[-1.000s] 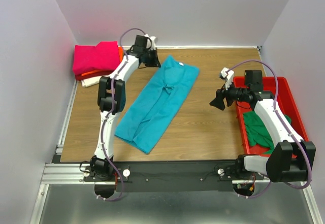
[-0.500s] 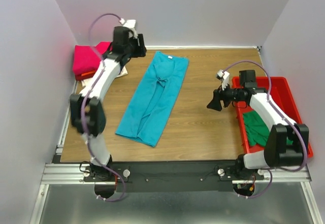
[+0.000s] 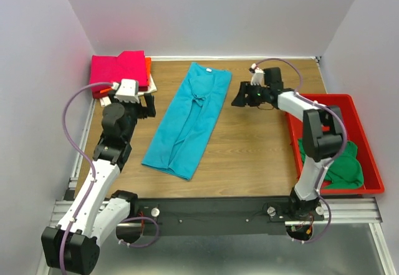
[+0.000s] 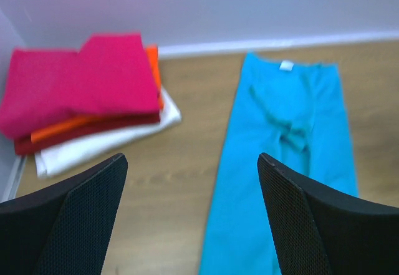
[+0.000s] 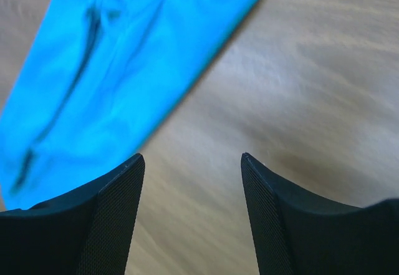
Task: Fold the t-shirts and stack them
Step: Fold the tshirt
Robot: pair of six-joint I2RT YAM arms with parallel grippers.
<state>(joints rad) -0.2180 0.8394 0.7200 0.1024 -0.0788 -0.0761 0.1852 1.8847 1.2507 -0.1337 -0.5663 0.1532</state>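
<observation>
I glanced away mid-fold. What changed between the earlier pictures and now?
The left gripper let go of the teal t-shirt, now lying straighter, and pulled back toward its base, open. The right gripper swung from the red tray to the shirt's far right edge. The folded stack, tray and green t-shirt stayed put.

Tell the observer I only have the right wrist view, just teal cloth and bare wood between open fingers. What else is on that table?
Observer: A stack of folded cloth t-shirts, magenta on top, lies at the far left corner of the wooden table.
Operator: And the left gripper?
Observer: The left gripper is open and empty, on the near side of that stack, left of the long folded teal t-shirt.
Operator: Anything at the table's right side?
Observer: A crumpled green t-shirt lies in the red plastic tray there.
</observation>
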